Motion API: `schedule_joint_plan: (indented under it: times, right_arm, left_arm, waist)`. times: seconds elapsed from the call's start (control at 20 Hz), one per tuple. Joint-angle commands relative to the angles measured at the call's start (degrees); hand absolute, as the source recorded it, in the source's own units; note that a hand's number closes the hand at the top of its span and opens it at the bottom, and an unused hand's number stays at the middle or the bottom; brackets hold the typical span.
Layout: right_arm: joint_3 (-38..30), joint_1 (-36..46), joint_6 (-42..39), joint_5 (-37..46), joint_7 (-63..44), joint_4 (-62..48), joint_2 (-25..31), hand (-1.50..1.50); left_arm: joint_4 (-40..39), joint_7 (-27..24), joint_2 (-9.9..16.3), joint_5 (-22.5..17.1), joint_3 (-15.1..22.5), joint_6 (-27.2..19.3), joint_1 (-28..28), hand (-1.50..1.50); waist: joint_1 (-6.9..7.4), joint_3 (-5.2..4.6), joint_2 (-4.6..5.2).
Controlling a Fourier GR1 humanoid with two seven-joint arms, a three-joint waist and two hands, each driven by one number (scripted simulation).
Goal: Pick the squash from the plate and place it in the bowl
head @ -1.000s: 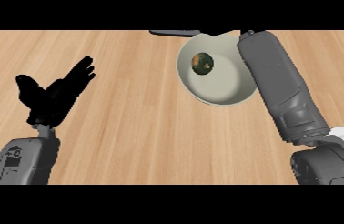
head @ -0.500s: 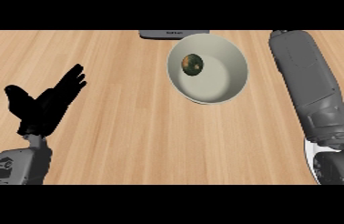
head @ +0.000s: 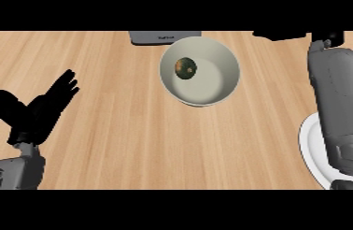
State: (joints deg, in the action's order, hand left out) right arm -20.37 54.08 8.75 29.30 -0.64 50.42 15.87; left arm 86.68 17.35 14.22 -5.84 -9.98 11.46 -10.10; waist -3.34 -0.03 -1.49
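One small round squash, dark green with an orange-brown patch, lies inside the pale off-white round bowl. It sits against the bowl's inner left wall, toward the upper part of the basin. The bowl stands on the light wooden plank-grain worktop, upper centre of the head view.

Just above the bowl, at the upper edge of the scene, a flat grey rectangular object lies on the worktop; the bowl's rim overlaps its lower right part. What it is cannot be told.

The white round plate shows only as a curved sliver at the right edge, low in the view, well apart from the bowl. The grey right forearm crosses over it and hides most of it.

The right forearm runs up the right side to the top edge. The black right hand shows only as a dark strip at the top edge, right of the bowl; whether its fingers are spread or curled cannot be told.

The black left hand is at the left edge, fingers straight and spread, pointing up and right, released and grasping nothing. Its grey left forearm enters at the lower left corner.
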Motion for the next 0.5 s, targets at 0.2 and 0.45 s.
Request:
schedule_joint_plan:
  times: [0.2, 0.45]
  right_arm:
    - [-0.09, -15.00, -15.81, -13.55, 0.37, 24.35, -3.80, -1.50]
    - [0.49, -28.77, -22.24, -19.96, -1.46, 41.62, -6.40, 1.50]
  left_arm:
    - [1.52, 1.94, 2.66, -1.94, -3.41, 0.27, 0.85, 0.00]
    - [2.42, -0.50, 2.04, -1.84, -3.10, 1.08, 3.96, 0.00]
  waist:
    - [-2.70, 0.09, -1.15]
    - [-3.08, 0.01, -0.94]
